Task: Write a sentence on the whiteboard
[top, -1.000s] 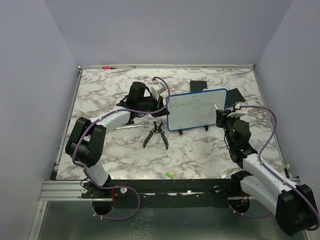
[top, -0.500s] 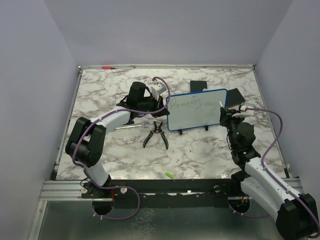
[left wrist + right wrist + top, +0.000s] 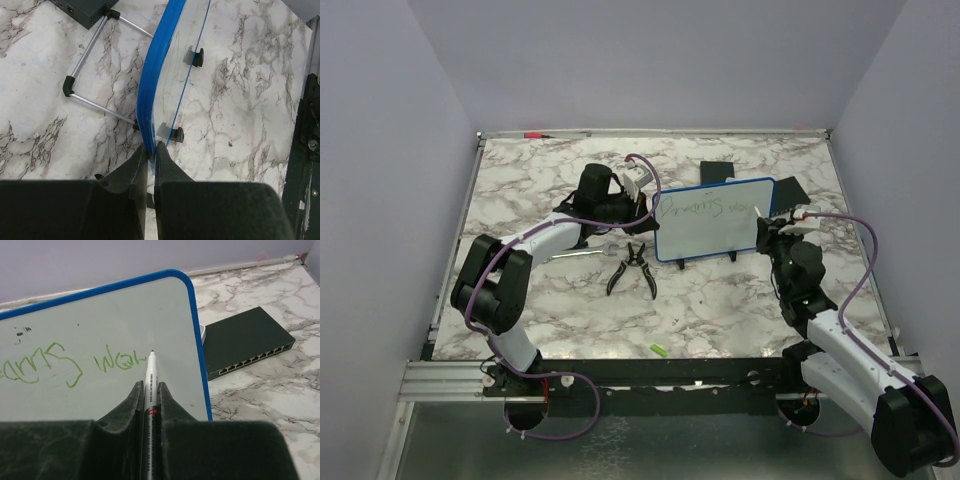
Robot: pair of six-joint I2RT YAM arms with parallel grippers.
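Observation:
The whiteboard [image 3: 712, 222], white with a blue frame, stands upright mid-table. My left gripper [image 3: 644, 206] is shut on its left frame edge; the left wrist view shows the blue frame [image 3: 150, 95] pinched between my jaws [image 3: 151, 146]. My right gripper [image 3: 767, 228] is at the board's right end, shut on a white marker [image 3: 150, 377]. The marker tip sits at the board face [image 3: 100, 315], just right of the last green word. The sentence [image 3: 117, 361] is a green scrawl, one line across the board's upper half [image 3: 705, 208].
Black-handled pliers [image 3: 632, 268] lie in front of the board. Two black network switches stand behind it [image 3: 718, 172] and at its right [image 3: 245, 340]. A thin metal bracket [image 3: 95, 102] lies behind the board. A green cap [image 3: 658, 349] lies near the front edge.
My right wrist shifted a little at the board's right end and came back with the marker. The left arm and the board have not moved.

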